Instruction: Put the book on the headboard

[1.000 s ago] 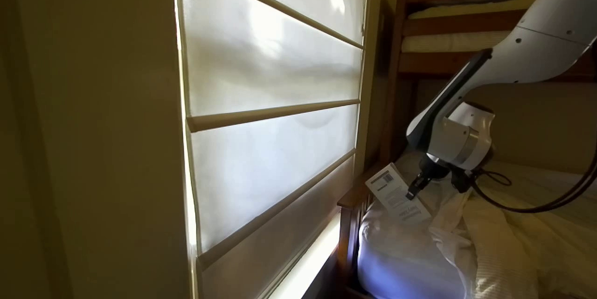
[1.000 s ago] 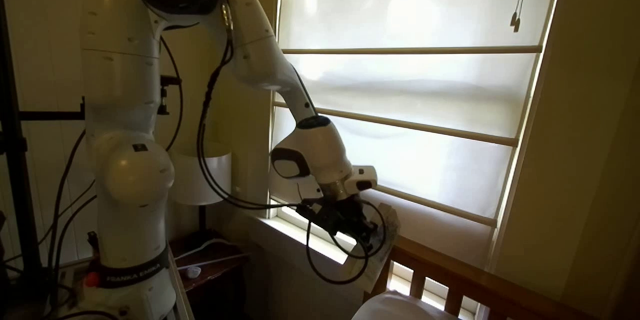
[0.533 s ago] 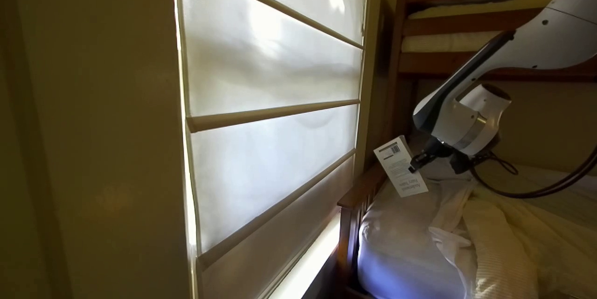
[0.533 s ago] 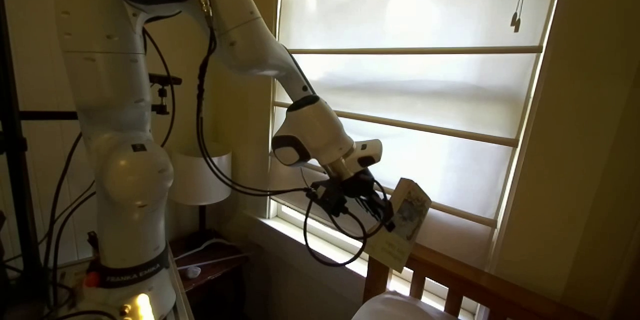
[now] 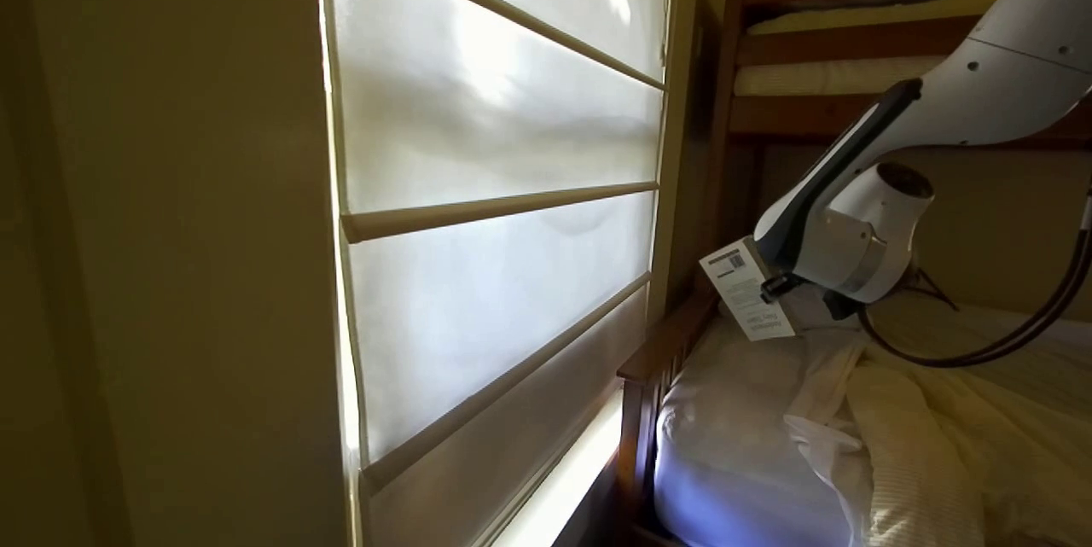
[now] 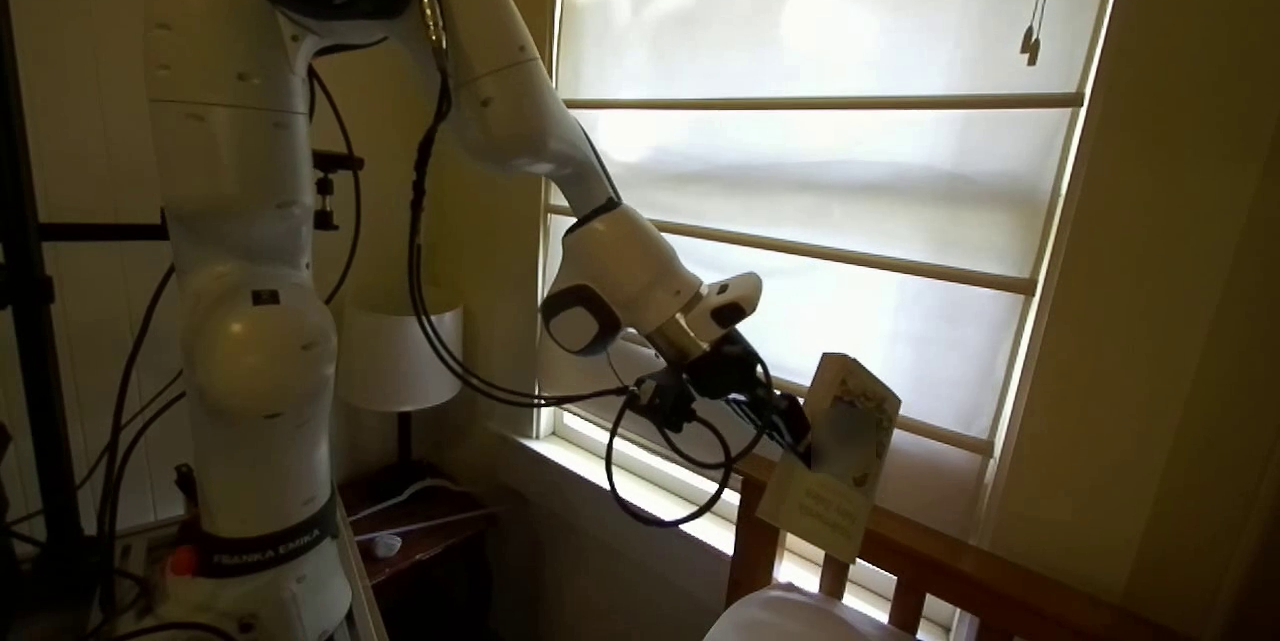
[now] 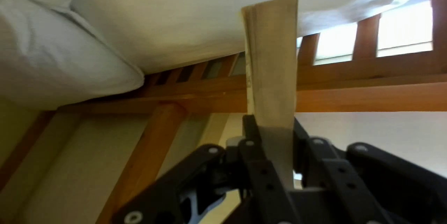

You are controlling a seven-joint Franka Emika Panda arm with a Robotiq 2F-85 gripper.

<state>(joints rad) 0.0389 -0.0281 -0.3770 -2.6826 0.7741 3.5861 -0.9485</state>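
The book (image 5: 740, 295) is a thick paperback with a white back cover with text and a barcode. Its picture cover (image 6: 850, 436) faces the other exterior camera. My gripper (image 5: 773, 288) is shut on it, with one finger on each cover; the gripper also shows in an exterior view (image 6: 800, 436) and the wrist view (image 7: 273, 126). The book is tilted, and its page edge (image 7: 274, 59) faces the wrist camera. The headboard (image 5: 665, 346) is a wooden slatted rail, also in an exterior view (image 6: 930, 546) and the wrist view (image 7: 370, 98). The book overlaps it in view; I cannot tell if they touch.
The mattress (image 5: 742, 445) with a rumpled blanket (image 5: 930, 453) lies beside the headboard. An upper bunk (image 5: 819, 112) stands behind the arm. A window blind (image 6: 800, 181) hangs behind the headboard. A lamp (image 6: 405, 351) stands near the robot base. Cables (image 6: 610, 511) loop below the wrist.
The gripper has lifted the book a little by the headboard and shifted it slightly sideways. The book stays held throughout.
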